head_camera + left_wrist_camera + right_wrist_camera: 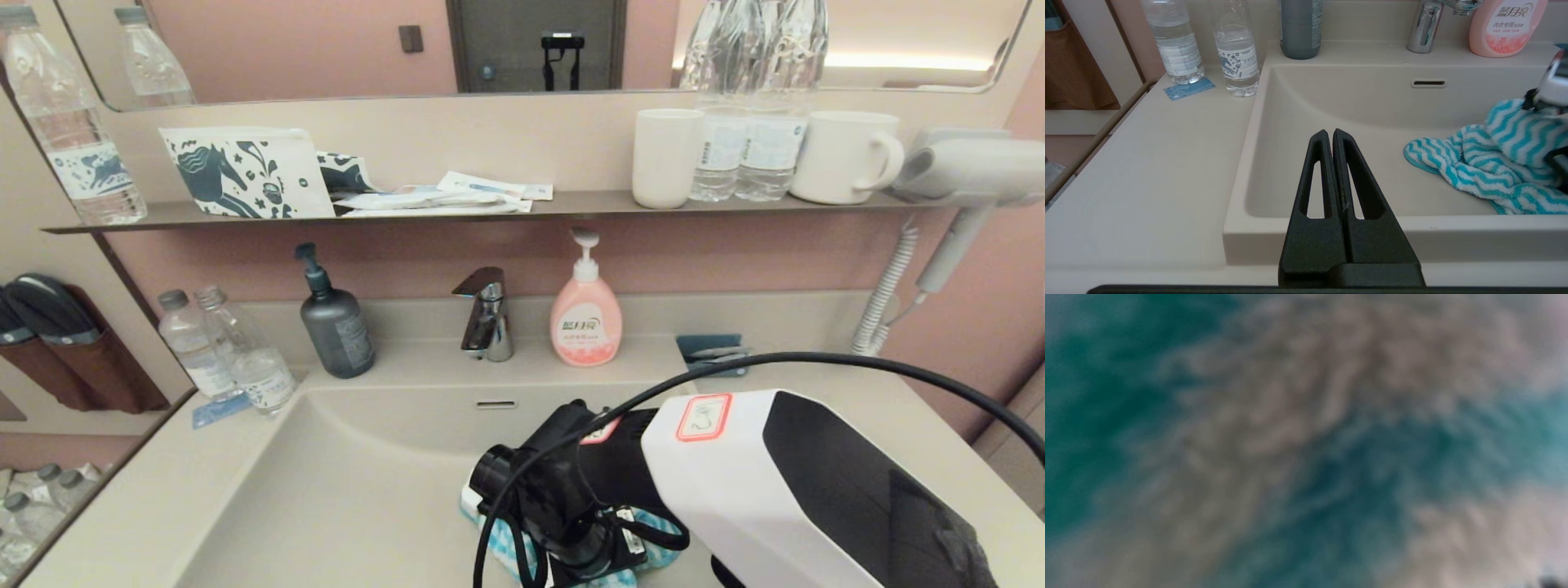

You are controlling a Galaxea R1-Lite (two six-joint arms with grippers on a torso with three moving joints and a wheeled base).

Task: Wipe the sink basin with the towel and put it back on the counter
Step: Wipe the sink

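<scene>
A: From the head view, where is the cloth?

B: The fluffy turquoise-and-white zigzag towel lies on the floor of the large rectangular beige sink basin, at its near right part. The right gripper is pressed down onto it, black wrist and white forearm reaching in from the right. Whether its jaws are together or apart I cannot tell; the wrist body covers them.

A: And around the basin?

B: The smooth beige table frames it. A dark grey pump bottle, a chrome tap and a pink soap dispenser stand along the back ledge, two clear water bottles at the back left corner.

A: The left wrist view?

B: The left gripper hovers over the basin's near rim, jaws pressed together, holding nothing. The towel is bunched well apart from it. The small overflow slot shows in the back wall.

A: The right wrist view?

B: Only towel pile, turquoise and pale, filling the whole picture.
</scene>
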